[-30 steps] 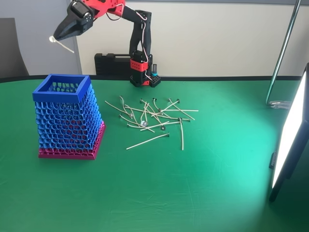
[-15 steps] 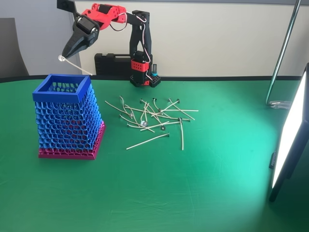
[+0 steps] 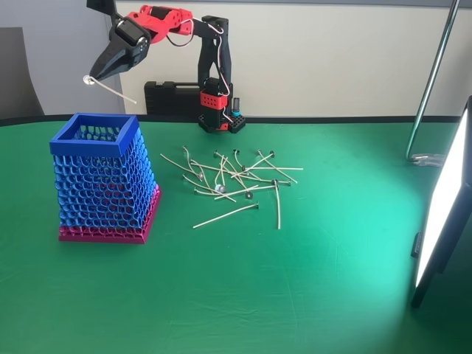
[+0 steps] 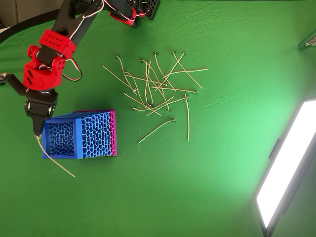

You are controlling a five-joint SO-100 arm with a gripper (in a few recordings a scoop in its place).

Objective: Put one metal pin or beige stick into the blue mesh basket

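Note:
The blue mesh basket (image 3: 99,177) stands upright on the green table at the left, with its magenta base band at the bottom; from overhead the basket (image 4: 94,134) shows its open square top. My red and black gripper (image 3: 96,75) hangs above and behind the basket's rim, shut on one beige pin (image 3: 116,93) near its head. In the overhead view the gripper (image 4: 37,131) sits over the basket's far rim. The held pin (image 4: 55,161) slants down past the basket's outer corner. A pile of loose pins (image 3: 236,181) lies right of the basket.
A black case (image 3: 171,96) and the arm's base (image 3: 217,110) stand at the table's back edge. A metal stand pole (image 3: 435,74) and a bright light panel (image 3: 442,206) occupy the right side. The pile of pins (image 4: 158,91) spreads over the table's middle.
The gripper came down and right toward the basket with the pin, then lifted slightly up and left. The pin stays gripped. The basket and the pile are unmoved.

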